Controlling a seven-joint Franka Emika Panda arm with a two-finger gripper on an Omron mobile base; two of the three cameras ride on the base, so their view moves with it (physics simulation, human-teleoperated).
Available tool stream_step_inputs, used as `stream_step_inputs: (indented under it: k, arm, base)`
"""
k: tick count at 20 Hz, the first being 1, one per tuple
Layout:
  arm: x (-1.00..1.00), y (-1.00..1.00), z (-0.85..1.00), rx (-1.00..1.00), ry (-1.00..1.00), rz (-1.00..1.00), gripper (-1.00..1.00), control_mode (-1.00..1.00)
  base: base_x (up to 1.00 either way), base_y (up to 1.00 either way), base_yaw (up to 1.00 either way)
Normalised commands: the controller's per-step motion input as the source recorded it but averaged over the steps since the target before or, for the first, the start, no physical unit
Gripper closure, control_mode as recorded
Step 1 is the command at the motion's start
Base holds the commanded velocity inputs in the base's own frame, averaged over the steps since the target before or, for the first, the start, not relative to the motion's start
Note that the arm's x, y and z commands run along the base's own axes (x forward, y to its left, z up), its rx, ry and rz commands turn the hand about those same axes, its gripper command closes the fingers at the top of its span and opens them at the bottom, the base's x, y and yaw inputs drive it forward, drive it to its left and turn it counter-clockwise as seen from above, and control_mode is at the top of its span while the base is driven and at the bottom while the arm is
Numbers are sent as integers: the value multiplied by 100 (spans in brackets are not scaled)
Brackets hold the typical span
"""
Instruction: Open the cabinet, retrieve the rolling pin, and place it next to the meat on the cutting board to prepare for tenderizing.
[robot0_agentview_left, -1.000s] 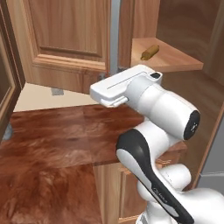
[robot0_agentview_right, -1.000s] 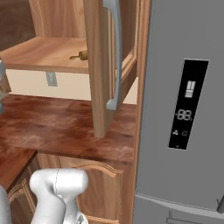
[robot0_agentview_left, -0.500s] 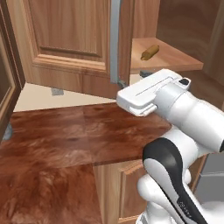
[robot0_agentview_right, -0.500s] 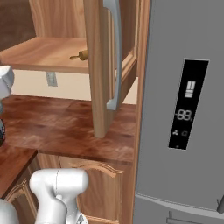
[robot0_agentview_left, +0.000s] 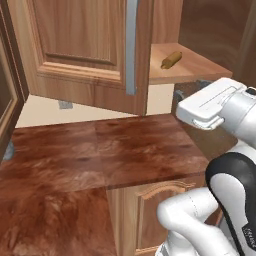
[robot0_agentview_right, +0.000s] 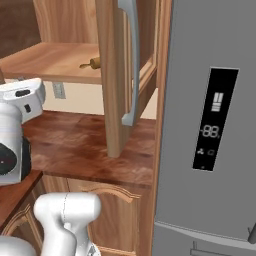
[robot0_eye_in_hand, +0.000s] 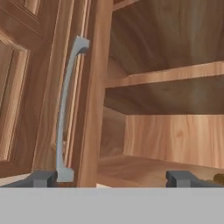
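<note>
Looking at: big things first, then small ones.
Fridge: one tall grey fridge is standing at the right, with a dark screen on its front.
Cabinet: one brown wall cabinet is hanging above the desk. I am counting two doors. One door is swinging out over the desk, and its long grey handle is pointing down. The other door is showing just its edge at the far left.
Shelf: one flat wooden shelf is sitting open inside the cabinet.
Arm: one white arm is reaching up toward the open side.
Pincer: the pincer is pointing into the cabinet. Its two dark tips are sitting wide apart and are holding nothing.
Rolling pin: one small tan rolling pin is lying on its side on the shelf, well apart from the pincer.
How it will handle: it is looking light, hard and smooth, I think. It is round, so it could roll away.
Where to hold it: I would be pinching the fat middle, not the thin ends.
</note>
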Motion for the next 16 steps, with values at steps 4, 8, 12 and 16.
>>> stream_step_inputs:
  k: [4,8,12,16]
  arm:
    - [50,-49,0,1,3,7,-100,-100]
    - [77,-17,-1,2,9,17,-100,-100]
    - [99,3,-4,1,19,8,-100,-100]
    - [87,10,-9,0,12,3,-100,-100]
  base:
    - [0,0,0]
    - [0,0,0]
    - [0,0,0]
    - [0,0,0]
